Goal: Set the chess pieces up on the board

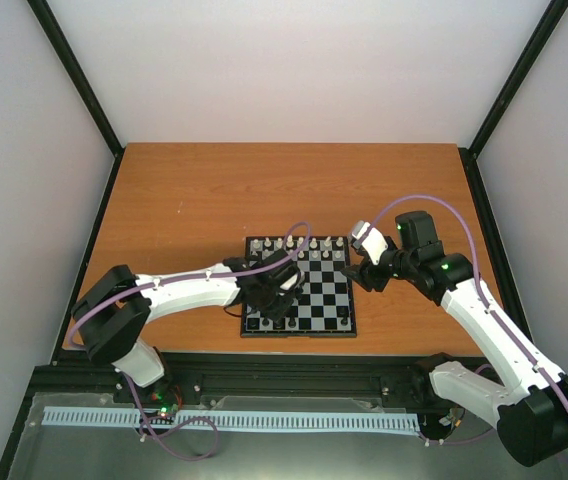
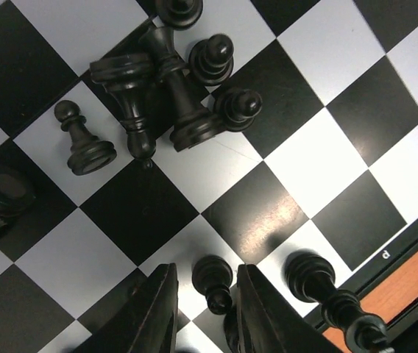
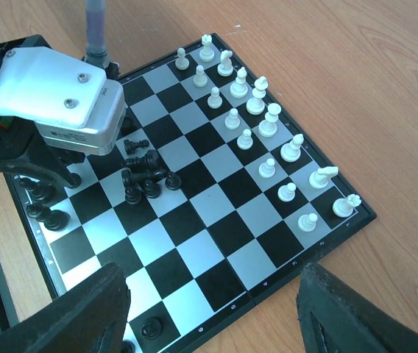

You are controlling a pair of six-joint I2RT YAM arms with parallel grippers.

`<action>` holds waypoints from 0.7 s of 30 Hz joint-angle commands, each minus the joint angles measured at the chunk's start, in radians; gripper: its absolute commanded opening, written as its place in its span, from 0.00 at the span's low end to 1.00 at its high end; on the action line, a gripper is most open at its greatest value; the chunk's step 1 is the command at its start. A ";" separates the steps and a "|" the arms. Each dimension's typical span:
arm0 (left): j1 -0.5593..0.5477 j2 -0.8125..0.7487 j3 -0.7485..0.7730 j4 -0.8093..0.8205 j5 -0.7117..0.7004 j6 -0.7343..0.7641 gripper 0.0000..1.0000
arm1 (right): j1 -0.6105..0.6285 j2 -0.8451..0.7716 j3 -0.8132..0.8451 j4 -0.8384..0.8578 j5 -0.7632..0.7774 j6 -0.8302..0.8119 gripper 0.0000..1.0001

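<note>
Down low over the board (image 3: 216, 202), near-left squares: left gripper (image 2: 206, 273) released, fingers narrowly parted around one black pawn (image 2: 213, 285) standing between them. Just beside the board's right edge: right gripper (image 3: 213, 272) spread wide, gripping nothing. Further in, mid-board, six black pieces (image 2: 172, 88) bunched up: two tall ones toppled, four pawns around. At the far side, sixteen white pieces (image 3: 257, 95) in two neat rows of eight.

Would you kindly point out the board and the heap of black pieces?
board (image 3: 216, 202), right wrist view, a bare middle square.
heap of black pieces (image 2: 176, 95), left wrist view, a toppled piece's stem.
</note>
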 commanded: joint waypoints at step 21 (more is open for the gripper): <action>0.120 -0.240 -0.032 0.003 -0.260 -0.076 0.66 | -0.007 -0.020 -0.009 -0.004 -0.039 -0.021 0.64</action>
